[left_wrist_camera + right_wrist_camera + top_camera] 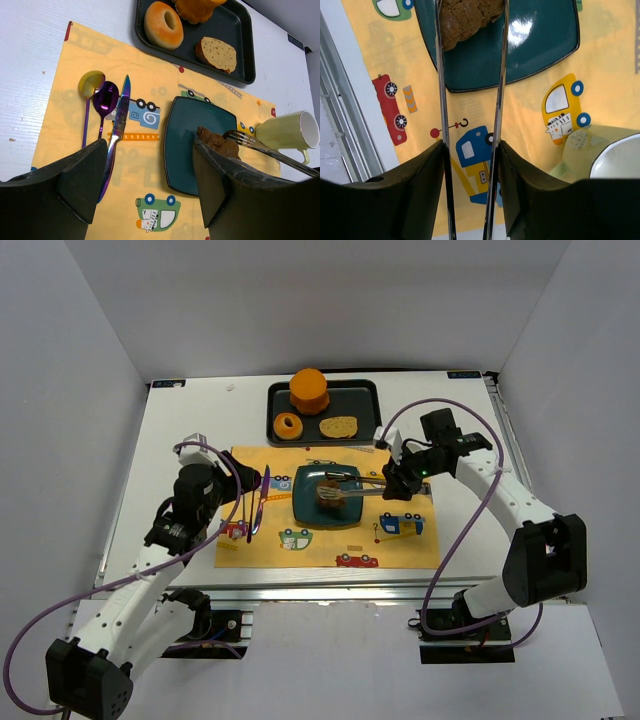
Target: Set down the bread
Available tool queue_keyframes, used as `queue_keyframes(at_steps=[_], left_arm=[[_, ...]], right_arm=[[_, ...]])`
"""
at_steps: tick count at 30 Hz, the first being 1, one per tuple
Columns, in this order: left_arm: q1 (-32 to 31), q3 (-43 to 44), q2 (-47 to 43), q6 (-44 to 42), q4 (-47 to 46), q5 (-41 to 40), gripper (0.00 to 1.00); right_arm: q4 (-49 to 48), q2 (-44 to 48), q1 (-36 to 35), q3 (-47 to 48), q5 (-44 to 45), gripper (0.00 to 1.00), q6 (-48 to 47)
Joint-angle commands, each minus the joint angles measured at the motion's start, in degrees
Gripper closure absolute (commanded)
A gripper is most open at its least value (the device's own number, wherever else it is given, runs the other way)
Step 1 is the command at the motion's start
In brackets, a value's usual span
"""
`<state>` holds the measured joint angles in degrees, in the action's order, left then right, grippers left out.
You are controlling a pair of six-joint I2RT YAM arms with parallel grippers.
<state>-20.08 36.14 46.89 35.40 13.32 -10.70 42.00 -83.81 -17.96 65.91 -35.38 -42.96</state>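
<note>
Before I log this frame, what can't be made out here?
- Right wrist view: the top edge cuts off the tongs' tips and most of the roll.
- Left wrist view: one of the left fingers hides the roll's underside, so contact with the plate is unclear.
- Right wrist view: a right finger and the frame edge cut off most of the mug.

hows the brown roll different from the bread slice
The brown roll is dark and lumpy; the bread slice is golden-tan and flat. The roll is over the teal plate, between the tongs; the slice lies untouched on the black tray. Both are baked bread.
</note>
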Motion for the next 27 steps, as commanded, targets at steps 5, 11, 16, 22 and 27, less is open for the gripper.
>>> queue_keyframes(at_steps=[5,11,16,22,27], left_arm=[[0.21,1.04,-2.16,-0.07,0.48,-0.38,0.22],[0.21,0.95,-2.42,-0.07,0.56,-0.55,0.22],[0.21,1.04,-2.51,0.02,0.56,-0.38,0.22],[0.21,1.21,-2.42,0.02,0.56,-0.20,0.22],[0.21,2.00,-2.33,-0.15,0.92,-0.29,0.22]], right_arm=[[0.63,2.51,0.29,1.50,-5.57,0.47,-2.22],[2.65,2.78,0.29,2.12,-6.11,0.45,-3.71],[0.82,3.30,0.46,1.50,-5.84,0.45,-3.10],[-12.10,1.47,0.47,3.78,-2.25,0.75,7.18],[-16.86,-7.22,0.38,14.32,3.81,0.96,12.01]])
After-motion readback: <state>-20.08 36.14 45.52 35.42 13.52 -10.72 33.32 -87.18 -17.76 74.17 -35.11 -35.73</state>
